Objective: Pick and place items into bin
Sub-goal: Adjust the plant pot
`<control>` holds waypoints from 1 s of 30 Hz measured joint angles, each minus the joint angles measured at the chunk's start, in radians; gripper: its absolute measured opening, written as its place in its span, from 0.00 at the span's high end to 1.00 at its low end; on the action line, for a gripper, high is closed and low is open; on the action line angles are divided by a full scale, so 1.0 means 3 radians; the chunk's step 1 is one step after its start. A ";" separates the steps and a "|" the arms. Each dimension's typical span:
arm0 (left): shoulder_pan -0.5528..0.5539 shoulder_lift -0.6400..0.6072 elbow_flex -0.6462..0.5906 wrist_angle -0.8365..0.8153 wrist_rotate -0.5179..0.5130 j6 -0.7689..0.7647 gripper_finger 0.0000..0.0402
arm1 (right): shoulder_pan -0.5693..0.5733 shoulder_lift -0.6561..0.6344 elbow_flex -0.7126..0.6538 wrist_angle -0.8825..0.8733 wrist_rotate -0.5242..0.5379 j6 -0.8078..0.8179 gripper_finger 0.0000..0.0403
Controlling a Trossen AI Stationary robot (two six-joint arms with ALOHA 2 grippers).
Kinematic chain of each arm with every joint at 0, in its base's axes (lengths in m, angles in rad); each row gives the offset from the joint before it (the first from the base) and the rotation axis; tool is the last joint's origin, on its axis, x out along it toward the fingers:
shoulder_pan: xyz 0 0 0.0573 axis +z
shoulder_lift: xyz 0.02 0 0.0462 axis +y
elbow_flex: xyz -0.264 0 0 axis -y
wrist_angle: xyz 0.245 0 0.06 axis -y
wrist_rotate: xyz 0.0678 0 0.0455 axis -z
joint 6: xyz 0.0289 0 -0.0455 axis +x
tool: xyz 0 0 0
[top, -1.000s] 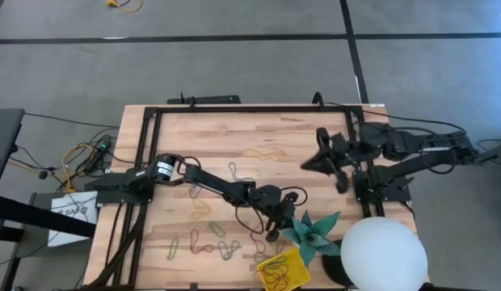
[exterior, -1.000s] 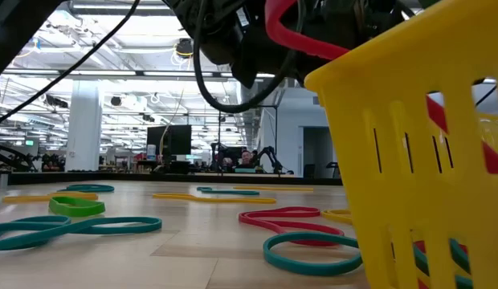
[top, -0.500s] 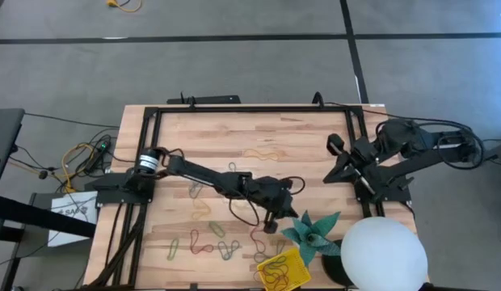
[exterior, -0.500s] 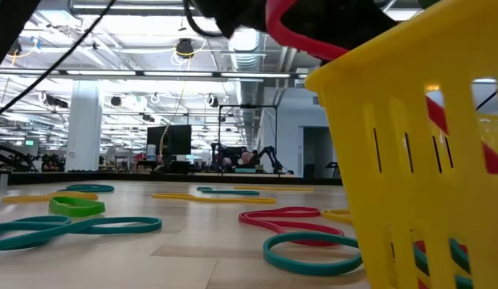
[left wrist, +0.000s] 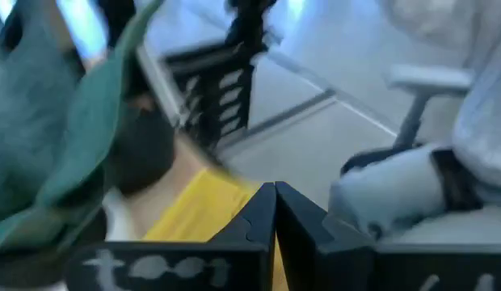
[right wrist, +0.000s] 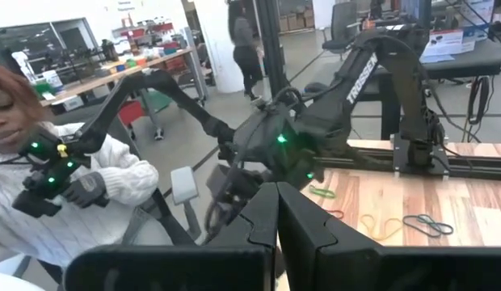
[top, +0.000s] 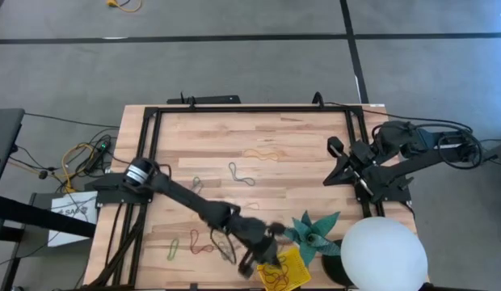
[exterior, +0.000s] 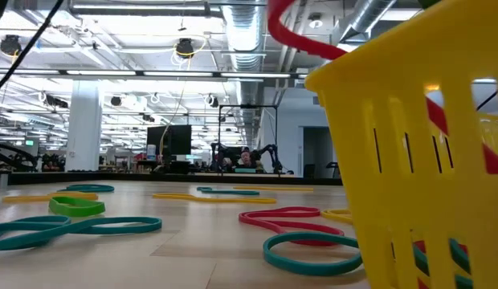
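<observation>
A grey concrete floor surrounds the wooden table (top: pixel 258 137) at the frame's centre. The yellow bin (top: pixel 289 263) sits at the table's lower edge, beside a teal leafy plant (top: pixel 315 230) and a white sphere (top: pixel 382 256). The left gripper (top: pixel 252 264), fingers pressed together and holding nothing visible, hovers by the bin's left rim. Coloured loops (top: pixel 204 242) lie at lower left; more fill the bin. The right gripper (top: pixel 334 166), likewise closed, waits at right.

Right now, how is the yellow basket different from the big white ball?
The yellow bin is small, square and slotted, with coloured loops lying inside; the white sphere is far bigger, round and smooth, with nothing in it. The left gripper is right beside the bin, not the sphere. Both sit at the table's same edge.
</observation>
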 joint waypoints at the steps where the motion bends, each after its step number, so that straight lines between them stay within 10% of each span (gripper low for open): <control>1: -0.0001 0.0019 0.0000 0.0102 0.0004 -0.0001 1.00 | 0.0000 0.0000 0.0000 -0.0001 0.0000 0.0002 0.99; 8: 0.0020 0.0287 0.0013 0.0839 -0.0077 0.0046 1.00 | 0.0000 0.0000 -0.0001 0.0001 0.0023 0.0078 0.99; 18: 0.0246 0.0568 0.0196 0.0992 -0.1148 0.0046 1.00 | 0.0000 0.0000 -0.0003 0.0150 0.0023 0.0080 0.99; 30: 0.0640 0.0612 0.0212 0.1029 -0.1247 -0.0004 1.00 | 0.0000 0.0000 -0.0003 0.0148 0.0023 0.0142 0.99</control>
